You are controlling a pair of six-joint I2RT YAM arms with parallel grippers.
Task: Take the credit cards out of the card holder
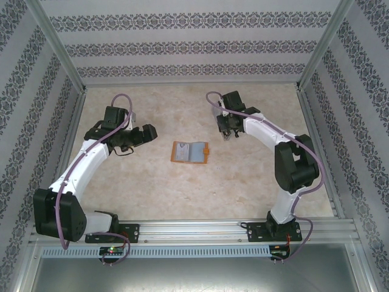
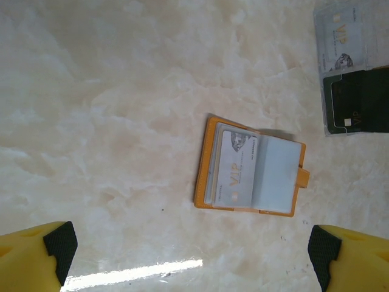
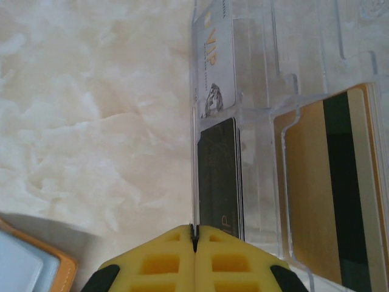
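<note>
Yellow fingertips [image 2: 30, 261] of the left claw [image 2: 189, 250] were seen spread wide, with the opened card holder [image 2: 203, 182] laid flat on the tabletop [image 2: 109, 109] ahead, its long axis running jaw to jaw, one pale card [image 2: 236, 165] pocketed; the right claw [image 3: 194, 237] was shut.

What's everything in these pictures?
card holder: one, orange, open mid-table.
silver card: one, silver, in a holder pocket.
clear box: one, clear, apart from the holder.
white card: one, white, in the box.
black card: one, black, in the box.
gold card: at least one, gold, in the box.
table: one, cream marble, under everything.
left arm: one, white-black, left side.
right arm: one, white-black, right side.
left fingers: two, yellow, open toward the holder.
right fingers: two, yellow, shut over the box.
</note>
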